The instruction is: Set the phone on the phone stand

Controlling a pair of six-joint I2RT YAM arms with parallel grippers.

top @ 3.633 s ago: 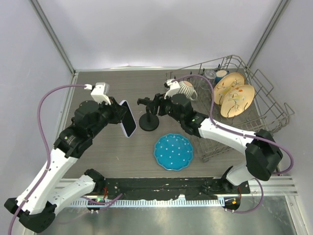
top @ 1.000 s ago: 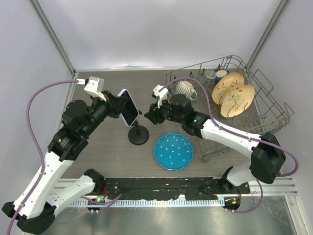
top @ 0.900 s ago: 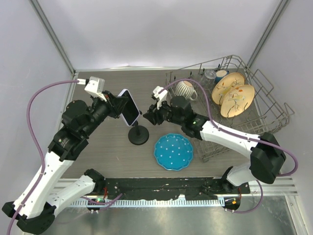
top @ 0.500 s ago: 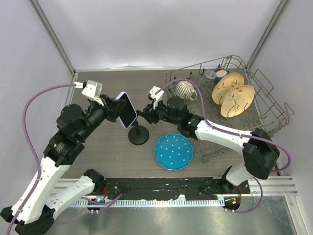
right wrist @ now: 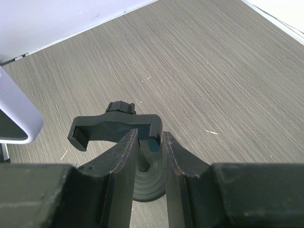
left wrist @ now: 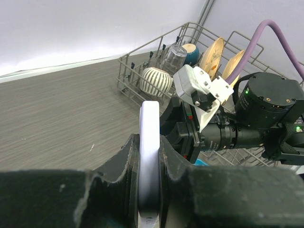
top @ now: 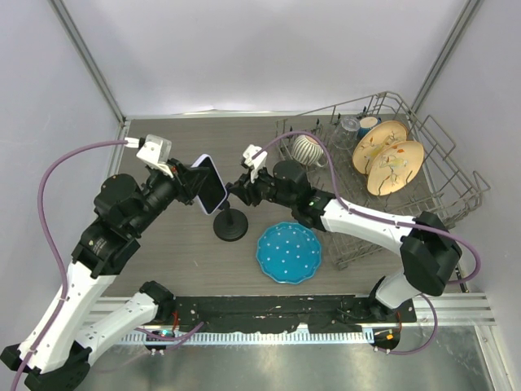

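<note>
My left gripper (top: 203,186) is shut on the phone (top: 213,192) and holds it tilted above the table, black screen facing right. In the left wrist view the phone's pale lavender edge (left wrist: 149,126) stands upright between my fingers (left wrist: 122,164). The black phone stand (top: 230,226) rests on its round disc base just right of and below the phone. My right gripper (top: 238,193) is shut around the stand's top. In the right wrist view my fingers (right wrist: 124,156) straddle the right end of the clamp, and a corner of the phone (right wrist: 16,116) shows at the left edge.
A blue dotted plate (top: 289,252) lies right of the stand's base. A wire dish rack (top: 458,173) at the back right holds a striped cup (top: 308,149), two decorated plates (top: 389,159) and a glass. The right arm's body (left wrist: 266,107) is to the right of the phone.
Since 3.6 s ago the stand has shifted left and nearer. In the last second the right gripper has crept left on the stand's top and the phone has barely moved.
</note>
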